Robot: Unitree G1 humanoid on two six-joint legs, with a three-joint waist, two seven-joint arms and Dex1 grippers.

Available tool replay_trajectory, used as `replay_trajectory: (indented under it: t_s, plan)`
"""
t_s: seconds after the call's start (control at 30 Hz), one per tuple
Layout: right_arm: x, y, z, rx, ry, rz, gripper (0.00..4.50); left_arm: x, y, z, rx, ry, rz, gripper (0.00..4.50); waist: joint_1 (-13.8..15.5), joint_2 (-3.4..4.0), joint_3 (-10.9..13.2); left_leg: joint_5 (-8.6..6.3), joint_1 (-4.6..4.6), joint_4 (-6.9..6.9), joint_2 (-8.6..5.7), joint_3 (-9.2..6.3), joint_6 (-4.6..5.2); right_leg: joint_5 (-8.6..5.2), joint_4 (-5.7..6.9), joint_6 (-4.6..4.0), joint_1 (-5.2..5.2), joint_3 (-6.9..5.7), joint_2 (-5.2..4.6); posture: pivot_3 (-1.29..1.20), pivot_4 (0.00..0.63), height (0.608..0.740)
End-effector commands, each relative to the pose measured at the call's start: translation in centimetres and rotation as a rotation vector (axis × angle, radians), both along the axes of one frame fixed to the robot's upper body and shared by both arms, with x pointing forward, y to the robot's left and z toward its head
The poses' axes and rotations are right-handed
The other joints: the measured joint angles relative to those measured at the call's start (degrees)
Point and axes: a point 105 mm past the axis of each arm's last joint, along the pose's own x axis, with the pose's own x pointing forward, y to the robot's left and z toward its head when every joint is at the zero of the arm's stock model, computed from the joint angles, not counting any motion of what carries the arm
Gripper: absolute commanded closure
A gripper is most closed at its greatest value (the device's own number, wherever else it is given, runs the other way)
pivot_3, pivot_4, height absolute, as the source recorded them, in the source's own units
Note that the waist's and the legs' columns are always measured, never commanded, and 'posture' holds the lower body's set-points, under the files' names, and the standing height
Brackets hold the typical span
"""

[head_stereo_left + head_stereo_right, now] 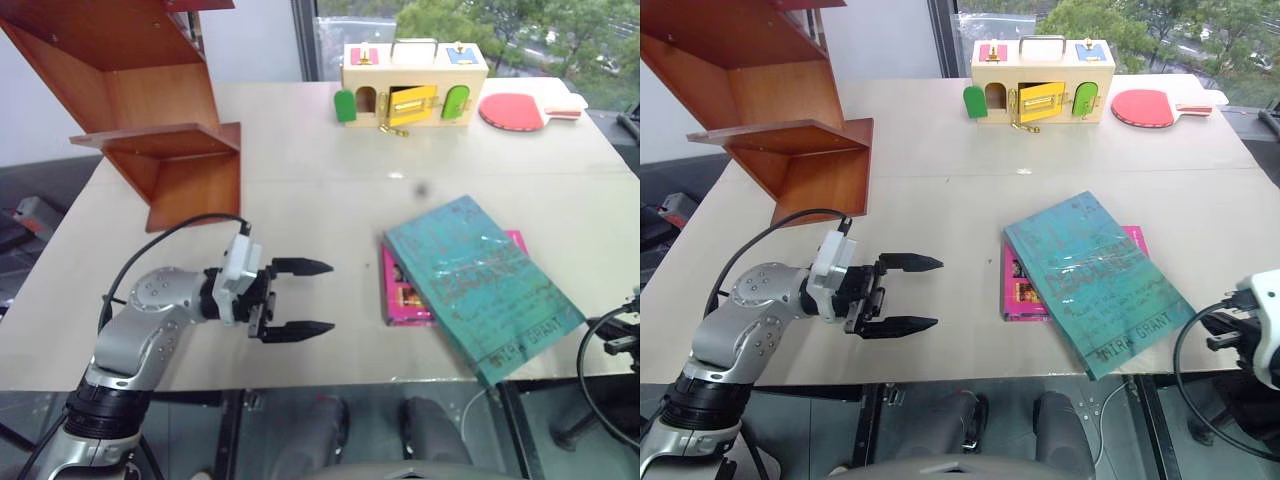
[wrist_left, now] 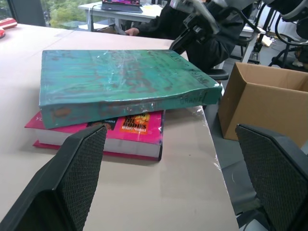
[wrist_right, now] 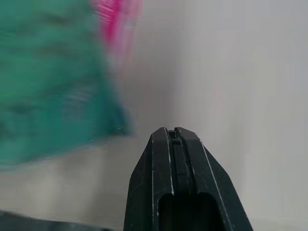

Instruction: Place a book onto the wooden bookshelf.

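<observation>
Near the table's front-left, the left gripper (image 1: 303,297) is hovering just above the tabletop (image 1: 320,190) w/ both black fingers spread wide and nothing between them, pointing level toward the robot's right. Straight along that line, w/ bare table between, the teal-blue book (image 1: 480,283) is lying flat on top of a smaller magenta-pink book (image 1: 405,290), which is peeking out along its left and far sides. The teal book's near corner is overhanging the table's front edge a little. Its long axis is running diagonally, from far-left to near-right, so the edge facing the open fingers is a long side (wrist view shows this edge raised off the table by the pink book).

Over at the right, the right gripper (image 3: 174,137) is pressed fully shut, empty, pointing down at the table just beside the teal book's right edge. Judging by position, the right arm is nearer the book, but the left is the one lined up and open.

Behind the left arm, the wooden bookshelf (image 1: 150,110) is standing at the far-left corner, well apart from the book. Across the back are sitting a pale wooden latch box (image 1: 412,83) and a red ping-pong paddle (image 1: 518,110).
</observation>
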Motion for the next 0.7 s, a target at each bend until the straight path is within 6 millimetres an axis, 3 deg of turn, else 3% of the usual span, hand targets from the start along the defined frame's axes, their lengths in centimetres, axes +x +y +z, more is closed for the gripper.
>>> replay_trajectory:
  t_s: [0.03, 0.3, 0.4, 0.57, 0.7]
  plan:
    - [0.7, 1.8, 0.8, 0.006, -0.048, 0.050, 4.43, 0.2, 0.6, 0.5, 0.011, -0.038, 0.013, 0.00, 0.2, -0.01, 0.0, 0.00, -0.01, 0.00, 0.00, 0.00, 0.00, 0.00, -0.01, 0.00, 0.00, -0.01, 0.00, 0.00, 0.150, 0.740]
    - [2.7, 7.0, 0.8, 0.091, -0.077, 0.239, 4.43, 0.6, 1.5, -0.1, 0.020, -0.014, 0.075, 0.00, 0.4, -0.04, 0.0, 0.00, -0.08, -0.02, -0.01, -0.05, -0.01, 0.00, -0.08, -0.01, -0.03, -0.05, -0.02, 0.00, 0.150, 0.740]
    - [3.2, 8.0, 0.6, 0.104, -0.082, 0.260, 4.43, 0.9, 1.7, -0.5, 0.027, 0.011, 0.117, 0.00, 0.5, -0.04, 0.0, 0.00, -0.08, -0.03, -0.01, -0.06, -0.01, 0.00, -0.08, -0.01, -0.03, -0.05, -0.03, 0.00, 0.150, 0.740]
    - [2.2, 6.7, 0.9, 0.073, -0.092, 0.228, 4.43, 2.2, 2.2, -1.1, -0.016, 0.172, 0.306, 0.00, 0.8, -0.07, 0.0, 0.00, -0.11, -0.03, -0.06, -0.12, -0.01, 0.01, -0.08, -0.01, -0.04, -0.10, -0.05, 0.00, 0.150, 0.740]
    - [0.2, 6.2, 3.1, 0.140, -0.222, 0.278, 4.43, 3.2, 2.2, -1.3, -0.032, 0.335, 0.378, 0.00, 0.9, -0.07, 0.0, -0.01, -0.15, -0.03, -0.13, -0.19, 0.00, 0.00, -0.08, -0.01, -0.04, -0.17, -0.07, 0.00, 0.150, 0.740]
